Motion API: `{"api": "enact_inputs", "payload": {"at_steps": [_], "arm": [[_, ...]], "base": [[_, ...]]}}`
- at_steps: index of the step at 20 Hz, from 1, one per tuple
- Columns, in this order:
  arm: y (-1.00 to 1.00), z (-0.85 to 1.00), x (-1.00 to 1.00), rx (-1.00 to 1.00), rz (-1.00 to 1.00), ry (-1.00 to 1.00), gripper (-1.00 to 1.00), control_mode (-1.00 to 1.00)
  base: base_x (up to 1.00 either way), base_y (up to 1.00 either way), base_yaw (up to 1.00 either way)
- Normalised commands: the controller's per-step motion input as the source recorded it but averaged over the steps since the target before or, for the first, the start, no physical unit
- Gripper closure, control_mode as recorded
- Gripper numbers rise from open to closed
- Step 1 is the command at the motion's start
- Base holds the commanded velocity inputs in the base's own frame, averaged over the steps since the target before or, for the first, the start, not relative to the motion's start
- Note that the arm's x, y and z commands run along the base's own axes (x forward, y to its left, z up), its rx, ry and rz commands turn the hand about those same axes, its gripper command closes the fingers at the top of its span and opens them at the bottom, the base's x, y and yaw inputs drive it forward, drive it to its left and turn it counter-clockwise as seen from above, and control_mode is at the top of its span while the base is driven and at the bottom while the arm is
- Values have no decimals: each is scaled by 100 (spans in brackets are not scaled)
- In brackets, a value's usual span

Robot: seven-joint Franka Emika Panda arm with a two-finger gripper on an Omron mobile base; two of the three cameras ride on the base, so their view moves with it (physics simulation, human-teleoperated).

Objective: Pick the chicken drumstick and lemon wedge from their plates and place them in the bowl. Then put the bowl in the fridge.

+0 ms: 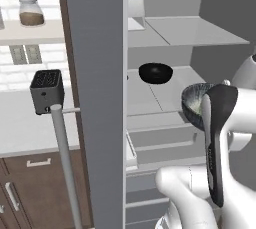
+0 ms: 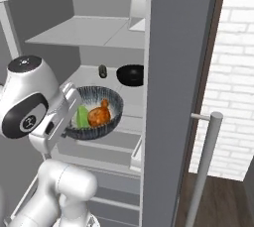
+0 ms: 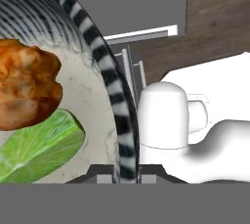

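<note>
The tall grey fridge [image 1: 95, 98] stands open in front of me. Its long grey round bar handle [image 2: 206, 166] sticks out from the door. Inside are pale flat shelves [image 1: 200, 30].

I am holding a round bowl with dark and light stripes on the outside and a pale inside [image 2: 111, 99]. It is up in the air, at the open front of the fridge, close to the middle shelf. I cannot tell if it touches a shelf.

A smaller shiny black bowl [image 1: 155, 72] sits farther back on that shelf, apart from my bowl.

The little golden-brown chicken drumstick [image 3: 27, 88] lies inside my striped bowl. The small yellow-green lemon wedge [image 3: 39, 149] lies right beside it, touching it.

My gripper [image 3: 118, 176] is squeezed almost all the way closed. Its two dark tips pinch the thin striped rim of the bowl, one on the inside and one on the outside. It holds nothing else.
</note>
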Motion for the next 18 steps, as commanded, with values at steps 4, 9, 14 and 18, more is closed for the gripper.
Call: {"api": "enact_inputs", "payload": {"at_steps": [4,9,14,18], "arm": [[10,82,-14,-3,0,-13,100,-100],[0,85,-4,-1,6,-21,100,-100],[0,75,13,0,9,-19,100,-100],[0,52,59,0,4,-11,100,-100]], "base": [[0,0,0],[0,0,0],[0,0,0],[0,0,0]]}}
